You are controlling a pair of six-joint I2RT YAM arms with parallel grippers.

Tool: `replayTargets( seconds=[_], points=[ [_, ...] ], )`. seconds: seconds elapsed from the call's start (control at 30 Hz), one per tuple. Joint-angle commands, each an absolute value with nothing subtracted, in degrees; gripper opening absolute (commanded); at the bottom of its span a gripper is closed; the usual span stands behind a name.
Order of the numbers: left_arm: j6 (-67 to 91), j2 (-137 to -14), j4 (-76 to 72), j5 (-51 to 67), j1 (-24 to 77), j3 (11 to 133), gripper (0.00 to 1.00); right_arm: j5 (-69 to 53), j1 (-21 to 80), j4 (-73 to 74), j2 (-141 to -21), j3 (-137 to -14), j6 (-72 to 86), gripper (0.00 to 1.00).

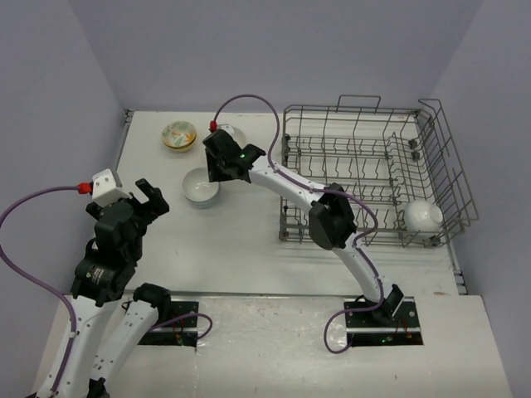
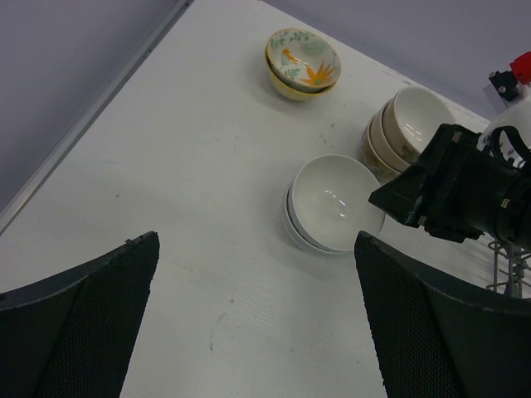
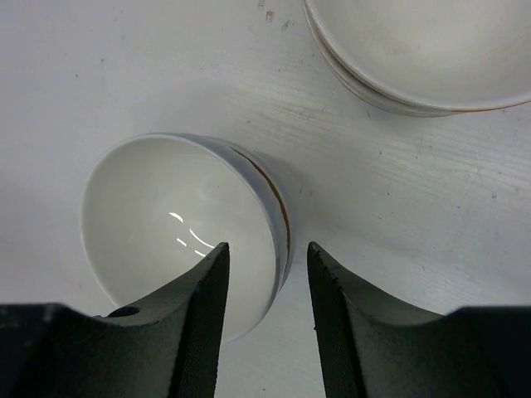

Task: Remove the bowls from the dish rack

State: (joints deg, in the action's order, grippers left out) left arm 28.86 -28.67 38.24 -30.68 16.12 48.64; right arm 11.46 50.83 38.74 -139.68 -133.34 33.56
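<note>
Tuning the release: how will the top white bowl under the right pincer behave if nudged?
The top white bowl shows sharp glints, so it is probably glazed and slick. It sits nested in a lower white bowl, so a sideways push may slide or tilt it rather than shift both. Thin rim: likely chips if knocked.

Parted jaws straddle the rim of nested white bowls (image 3: 158, 215), second stack (image 3: 415, 41) beyond.
</note>
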Motion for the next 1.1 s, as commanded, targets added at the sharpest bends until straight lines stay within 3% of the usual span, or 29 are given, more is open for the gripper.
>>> replayTargets(
  seconds=[0.0, 0.17, 0.23, 0.3, 0.33, 0.5, 0.63, 0.8, 1.07],
  points=[
    [27.5, -28.8, 35.8, -30.7, 15.6, 48.5, 1.00, 13.2, 50.8, 38.9, -133.4, -133.1, 33.6, 0.44],
    [27.5, -28.8, 35.9, -30.9, 15.6, 48.6, 1.00, 15.4, 50.7, 40.5, -128.3, -131.5, 31.5, 0.51],
    [27.6, -28.8, 35.9, -31.1, 15.6, 48.6, 1.00, 18.1, 50.7, 41.0, -124.4, -128.9, 28.9, 0.67],
    [27.5, -29.1, 35.7, -31.0, 15.6, 48.4, 1.00, 23.5, 50.7, 41.5, -116.0, -122.6, 25.8, 0.94],
    [27.4, -29.3, 35.2, -30.8, 15.6, 48.0, 1.00, 26.2, 50.6, 41.7, -112.9, -116.9, 24.5, 0.99],
    [25.9, -37.5, 34.6, -26.1, 15.6, 47.9, 1.00, 41.4, 46.0, 48.0, -92.3, -98.9, 22.6, 0.99],
    [27.2, -44.8, 37.3, -27.0, 15.7, 49.6, 1.00, 43.8, 37.1, 57.2, -76.9, -88.1, 23.2, 0.99],
    [28.2, -45.5, 37.5, -26.5, 15.7, 49.7, 1.00, 52.9, 24.7, 73.8, -75.8, -81.2, 29.2, 0.99],
    [31.9, -47.3, 41.0, -33.1, 22.3, 51.1, 1.00, 55.7, 15.5, 76.1, -82.9, -75.4, 27.8, 0.99]
  ],
)
